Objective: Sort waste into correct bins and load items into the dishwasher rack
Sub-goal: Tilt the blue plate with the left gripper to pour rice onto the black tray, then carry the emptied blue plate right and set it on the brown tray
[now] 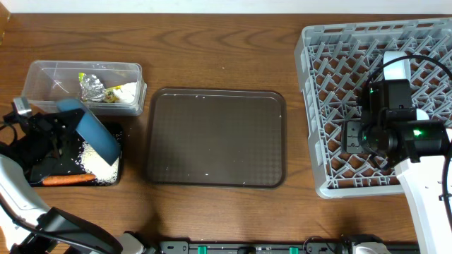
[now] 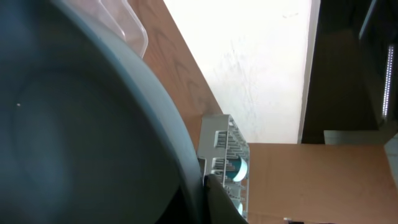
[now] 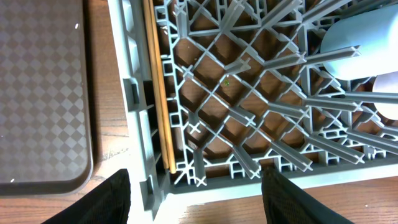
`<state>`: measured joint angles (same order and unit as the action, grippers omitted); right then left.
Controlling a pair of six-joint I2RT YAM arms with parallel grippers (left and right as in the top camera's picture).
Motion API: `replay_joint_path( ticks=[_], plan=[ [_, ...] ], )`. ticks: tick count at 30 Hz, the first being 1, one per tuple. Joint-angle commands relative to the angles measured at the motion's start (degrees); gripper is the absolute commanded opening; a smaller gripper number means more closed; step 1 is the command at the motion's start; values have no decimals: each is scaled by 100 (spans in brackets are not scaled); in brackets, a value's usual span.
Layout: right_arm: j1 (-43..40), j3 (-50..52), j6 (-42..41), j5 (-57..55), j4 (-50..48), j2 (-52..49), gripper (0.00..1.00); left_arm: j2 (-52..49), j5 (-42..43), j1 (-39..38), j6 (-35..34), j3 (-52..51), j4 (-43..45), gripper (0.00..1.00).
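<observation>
My left gripper (image 1: 65, 127) is shut on the rim of the wide dark-blue bowl (image 1: 95, 132) and holds it tilted over the black tray (image 1: 25, 166). White rice (image 1: 95, 159) and the orange carrot (image 1: 67, 179) lie in that tray. The bowl fills the left wrist view (image 2: 74, 124), with the jaw (image 2: 204, 194) on its rim. The clear tub (image 1: 42, 72) holds silver foil (image 1: 90, 86) and wrapper scraps (image 1: 121, 92). My right gripper (image 3: 196, 199) is open and empty above the grey rack's (image 1: 332, 70) near left corner. The chopsticks (image 3: 157, 87) lie along the rack's left wall. A light-blue bowl (image 3: 354, 50) stands in the rack.
The large brown serving tray (image 1: 215, 137) lies in the middle of the table between the bins and the rack, with a few crumbs on it. The right arm hangs over the rack's middle. Bare wood runs along the far side.
</observation>
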<state>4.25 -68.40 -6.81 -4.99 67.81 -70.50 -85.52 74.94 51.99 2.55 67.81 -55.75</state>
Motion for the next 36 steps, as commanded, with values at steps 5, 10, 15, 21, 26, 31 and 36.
replay_joint_path(
  ticks=[5, 10, 15, 21, 26, 31, 36],
  plan=[
    [-33, 33, 0, -81, 7, -2, 62, -20, 20, 44, 17, -28, -98, 6],
    [-33, 33, 0, -79, 13, -2, 62, 4, -83, -74, 20, -26, -81, 6],
    [-33, 33, 0, -79, 13, -2, 62, 219, -90, -428, 210, -26, -343, 6],
    [-33, 33, 0, -79, 20, -2, 62, 859, -557, -1484, 236, -26, -400, 6],
    [-33, 33, -4, -76, 17, -2, 62, 1381, -1215, -2931, 203, -26, -328, 6],
    [-33, 33, -46, -55, 22, -2, 62, 1322, -2179, -4527, -295, -26, 105, 6],
    [-33, 33, -44, -55, 68, -2, 62, 868, -3322, -6135, -1056, -26, 881, 6]
  ],
)
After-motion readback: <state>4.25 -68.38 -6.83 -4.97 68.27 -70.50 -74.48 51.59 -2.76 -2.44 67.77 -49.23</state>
